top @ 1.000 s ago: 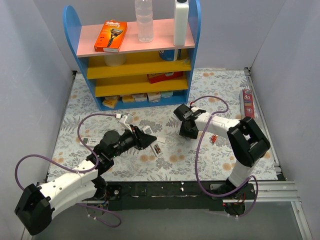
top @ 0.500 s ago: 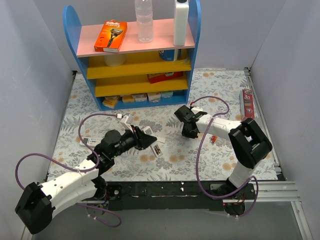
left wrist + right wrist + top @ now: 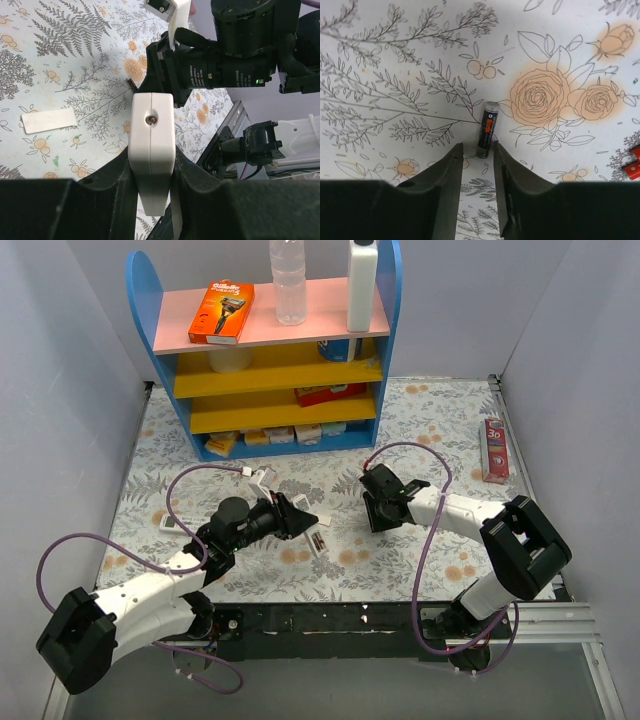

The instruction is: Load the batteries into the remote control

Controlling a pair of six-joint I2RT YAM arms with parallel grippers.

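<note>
My left gripper [image 3: 298,521] is shut on the white remote control [image 3: 317,538] and holds it above the mat. In the left wrist view the remote's end face [image 3: 152,145] is clamped between the fingers. One battery [image 3: 486,129], dark with an orange mark and a metallic end, lies on the mat. My right gripper [image 3: 478,150] is open, low over the mat, its fingertips either side of the battery's near end. In the top view the right gripper [image 3: 377,513] hides the battery. More batteries, red ones, are in view at the right edge of the right wrist view.
A small flat white cover plate [image 3: 49,120] lies on the floral mat. Red batteries [image 3: 634,162] lie to the right of the right gripper. A blue shelf unit [image 3: 270,360] stands at the back. A red box [image 3: 495,450] lies at the right edge.
My right gripper has moved toward the near side over the battery. My left gripper has shifted slightly right with the remote in it.
</note>
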